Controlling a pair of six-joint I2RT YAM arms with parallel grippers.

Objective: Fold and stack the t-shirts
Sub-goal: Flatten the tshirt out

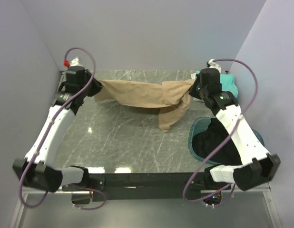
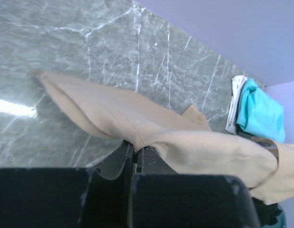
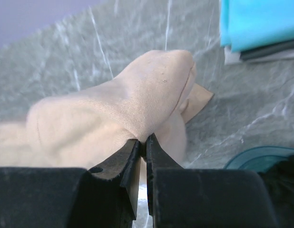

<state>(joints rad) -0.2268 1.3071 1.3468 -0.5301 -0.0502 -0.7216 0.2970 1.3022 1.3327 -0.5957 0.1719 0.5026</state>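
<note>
Tan cloth sits pinched at both ends. Your left gripper [image 2: 135, 148] has its jaws closed to a sliver on a seamed edge of the tan t-shirt [image 1: 137, 95], and your right gripper [image 3: 143, 141] is clamped just as narrowly on a bunched fold at the other side. Between them the shirt hangs as a sagging band over the far part of the marble table [image 1: 118, 137], one loose flap drooping to the surface near your right arm. You're at the spreading step, I'd say: no fold is made on this one yet. The next move calls for drawing the hands apart and laying it flat, clear of the folded stack [image 1: 229, 81], teal on top, at far right, and of the teal basin [image 1: 197, 130] holding dark cloth [image 1: 218, 140].
</note>
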